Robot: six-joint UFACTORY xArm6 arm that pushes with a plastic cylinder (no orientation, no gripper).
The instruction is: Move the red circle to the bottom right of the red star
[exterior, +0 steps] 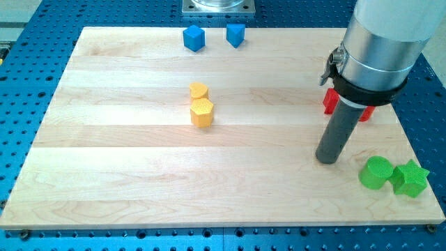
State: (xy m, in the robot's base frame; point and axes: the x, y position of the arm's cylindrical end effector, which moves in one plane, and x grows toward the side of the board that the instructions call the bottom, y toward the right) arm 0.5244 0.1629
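My tip (pixel 327 159) rests on the wooden board at the view's right. Just above it, red shows on both sides of the rod: a red block (pixel 330 102) on its left and another red piece (pixel 366 113) on its right. The arm hides most of both, so I cannot tell which is the red circle and which is the red star. My tip sits below them, apart from them.
A green cylinder (pixel 376 173) and a green star (pixel 410 178) lie at the lower right of my tip. Two yellow blocks (pixel 201 112) touch near the board's (pixel 139 174) middle. A blue cube (pixel 194 37) and a second blue block (pixel 235 34) sit at the top.
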